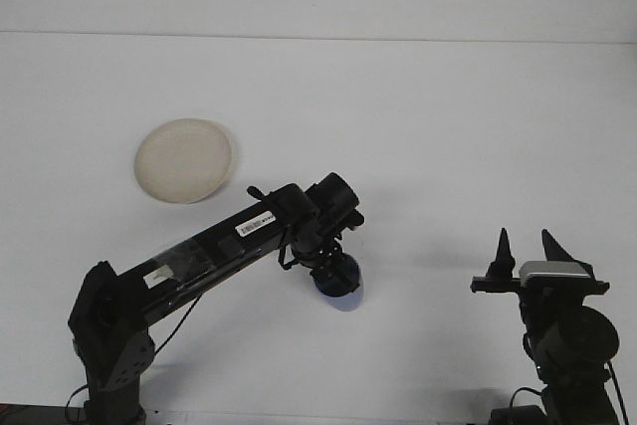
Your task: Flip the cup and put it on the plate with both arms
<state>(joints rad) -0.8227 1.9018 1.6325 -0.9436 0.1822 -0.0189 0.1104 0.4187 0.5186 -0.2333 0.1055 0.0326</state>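
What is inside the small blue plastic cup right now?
The left gripper sits over the blue cup, covering its opening; only the lower rim shows, so its inside cannot be seen.

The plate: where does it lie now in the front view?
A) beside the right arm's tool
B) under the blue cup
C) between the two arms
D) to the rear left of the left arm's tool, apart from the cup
D. The plate lies bare at the rear left, while the left tool is down on the blue cup nearer the middle.
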